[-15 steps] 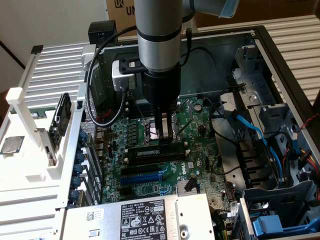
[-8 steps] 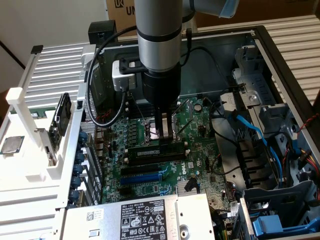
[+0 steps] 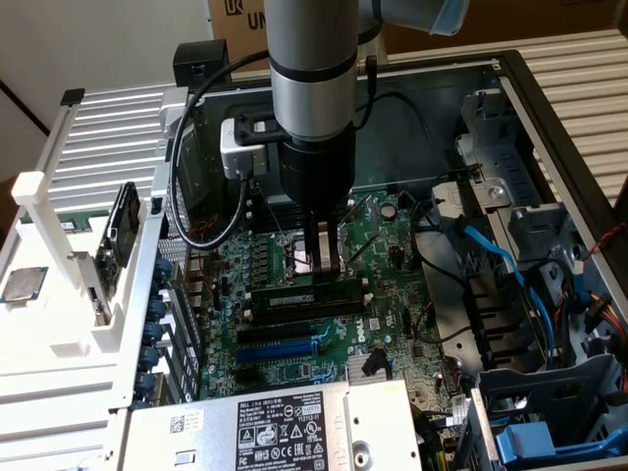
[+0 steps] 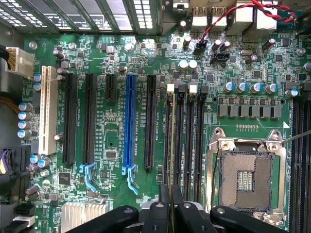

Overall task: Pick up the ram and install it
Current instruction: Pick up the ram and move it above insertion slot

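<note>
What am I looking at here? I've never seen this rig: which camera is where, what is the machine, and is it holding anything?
The machine is a robot arm reaching down into an open computer case. The exterior view comes from a camera off the arm; the wrist view looks down from the wrist, past the gripper. Below lies the green motherboard, with a blue expansion slot, black memory slots and a processor socket. The gripper is shut on the ram, a thin dark stick held edge-on over the memory slots. Whether it is seated, I cannot tell.

Green motherboard (image 4: pixel 114 130) in open case (image 3: pixel 422 137)
</note>
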Motion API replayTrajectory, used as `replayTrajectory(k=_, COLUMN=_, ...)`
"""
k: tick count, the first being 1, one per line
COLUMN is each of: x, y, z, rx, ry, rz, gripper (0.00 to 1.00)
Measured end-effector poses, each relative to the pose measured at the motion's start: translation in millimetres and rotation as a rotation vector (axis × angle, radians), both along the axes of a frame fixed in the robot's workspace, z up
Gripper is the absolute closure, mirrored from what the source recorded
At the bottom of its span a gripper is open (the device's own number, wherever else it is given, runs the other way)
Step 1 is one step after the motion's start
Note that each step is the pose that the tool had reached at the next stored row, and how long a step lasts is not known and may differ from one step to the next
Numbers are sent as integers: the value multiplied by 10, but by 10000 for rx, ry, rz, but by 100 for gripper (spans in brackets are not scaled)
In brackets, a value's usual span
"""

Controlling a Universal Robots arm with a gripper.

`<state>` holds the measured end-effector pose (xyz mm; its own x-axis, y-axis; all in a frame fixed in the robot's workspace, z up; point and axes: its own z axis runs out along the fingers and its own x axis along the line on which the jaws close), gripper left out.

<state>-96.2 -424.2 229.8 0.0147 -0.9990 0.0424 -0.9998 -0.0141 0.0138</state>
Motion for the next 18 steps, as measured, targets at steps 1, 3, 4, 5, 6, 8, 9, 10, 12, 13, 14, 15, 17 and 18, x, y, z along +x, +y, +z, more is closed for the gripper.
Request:
replayTrajectory(k=1, x=0, y=0, z=0, rx=1, ry=0, rz=1, gripper=87)
replayTrajectory(k=3, x=0, y=0, z=0, rx=0, ry=0, rz=12, gripper=87)
replayTrajectory(k=4, x=0, y=0, z=0, rx=-1, ry=0, rz=19, gripper=87)
replayTrajectory(k=5, x=0, y=0, z=0, rx=-1, ry=0, rz=29, gripper=87)
replayTrajectory(k=6, x=0, y=0, z=0, rx=-1, ry=0, rz=37, gripper=87)
replayTrajectory(k=8, x=-1, y=0, z=0, rx=-1, ry=0, rz=51, gripper=87)
replayTrajectory(k=9, x=-1, y=0, z=0, rx=-2, ry=0, rz=59, gripper=87)
replayTrajectory(k=10, x=-1, y=0, z=0, rx=-1, ry=0, rz=64, gripper=87)
replayTrajectory(k=12, x=-1, y=0, z=0, rx=-6, ry=1, rz=69, gripper=87)
replayTrajectory(k=13, x=-1, y=0, z=-1, rx=-9, ry=1, rz=69, gripper=87)
replayTrajectory(k=14, x=-1, y=0, z=-2, rx=-10, ry=-1, rz=68, gripper=87)
replayTrajectory(k=15, x=-1, y=0, z=-3, rx=-12, ry=-2, rz=68, gripper=87)
replayTrajectory(k=17, x=-1, y=0, z=-6, rx=-15, ry=-5, rz=68, gripper=87)
replayTrajectory(k=18, x=-1, y=0, z=-8, rx=-17, ry=-6, rz=69, gripper=87)
